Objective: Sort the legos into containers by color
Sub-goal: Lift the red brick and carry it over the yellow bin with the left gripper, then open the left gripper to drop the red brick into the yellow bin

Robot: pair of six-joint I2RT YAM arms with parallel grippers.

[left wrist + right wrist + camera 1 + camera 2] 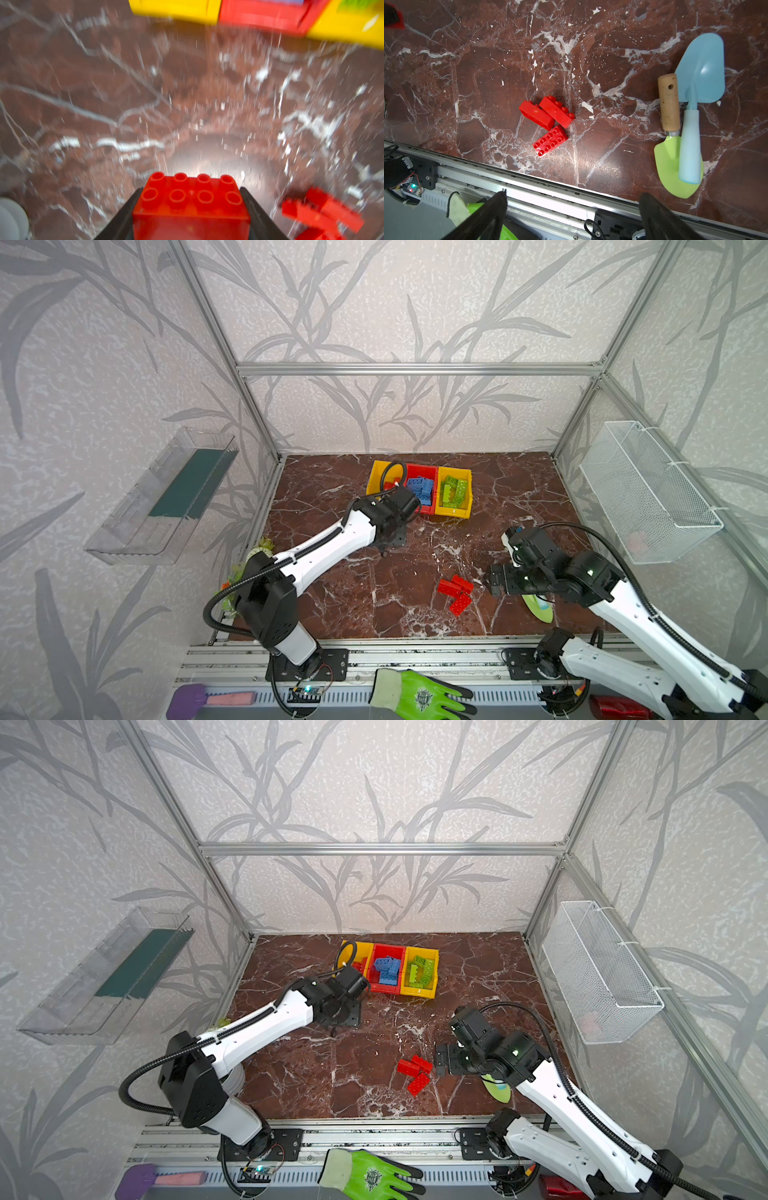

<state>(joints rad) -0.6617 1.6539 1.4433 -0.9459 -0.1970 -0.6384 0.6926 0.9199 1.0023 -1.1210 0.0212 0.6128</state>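
Left wrist view best shows left gripper (pixel 191 188) clamping red brick (pixel 191 209), hidden in top views; right gripper (pixel 572 192) spread wide.

Twin top views overhead, wrist cameras close above tabletop (pixel 488 83)

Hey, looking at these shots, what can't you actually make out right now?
Left yellow bin: both top views, left arm covers much of its inside.
Loose red bricks: left wrist view, motion-blurred, cut by the edge.
Green trowel: both top views, right arm hides its handle.
Held red brick: both top views, hidden beneath the left arm's wrist.
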